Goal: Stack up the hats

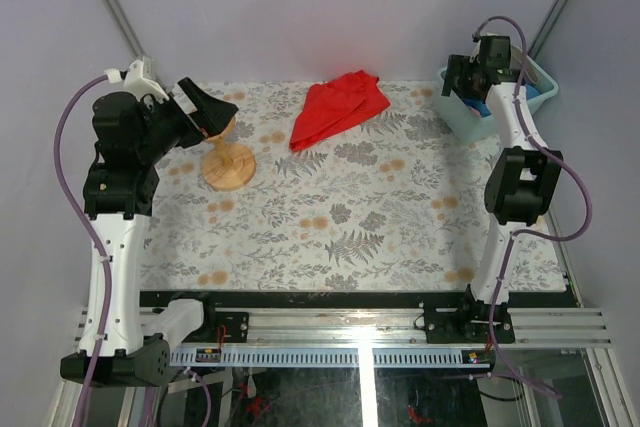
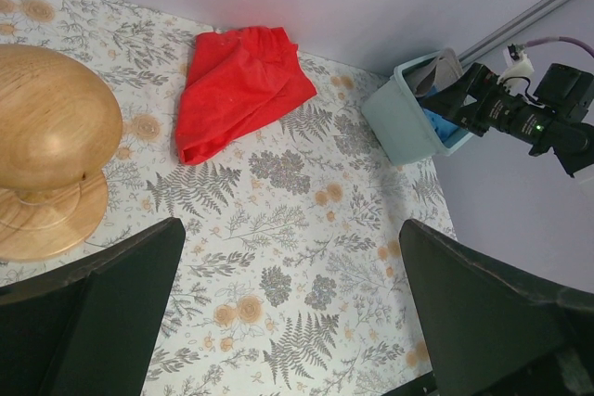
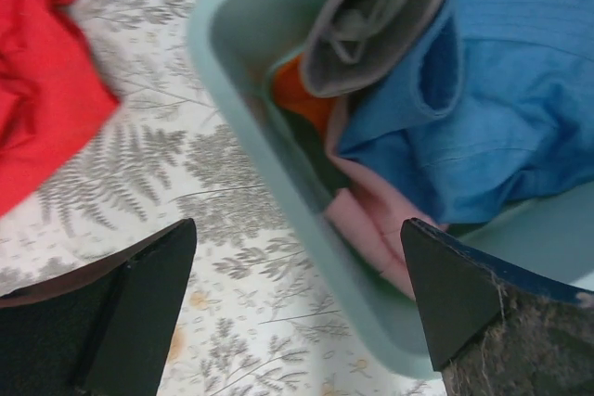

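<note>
Four hats lie crumpled together in a teal bin (image 3: 243, 118) at the far right: grey (image 3: 371, 16) on top, blue (image 3: 506, 108) beside it, pink (image 3: 380, 220) underneath and orange (image 3: 297, 99) mostly hidden. My right gripper (image 3: 297, 312) is open and empty, hovering over the bin's near rim, one finger over the table and one over the hats. In the top view it (image 1: 468, 82) sits above the bin (image 1: 540, 82). My left gripper (image 2: 292, 303) is open and empty, held in the air beside the wooden stand (image 2: 46, 136).
A flat red cloth (image 1: 340, 107) lies at the back centre, also seen in the left wrist view (image 2: 237, 90). The round-topped wooden stand (image 1: 228, 162) stands at the left on the floral tablecloth. The bin (image 2: 404, 122) sits in the far right corner by the wall.
</note>
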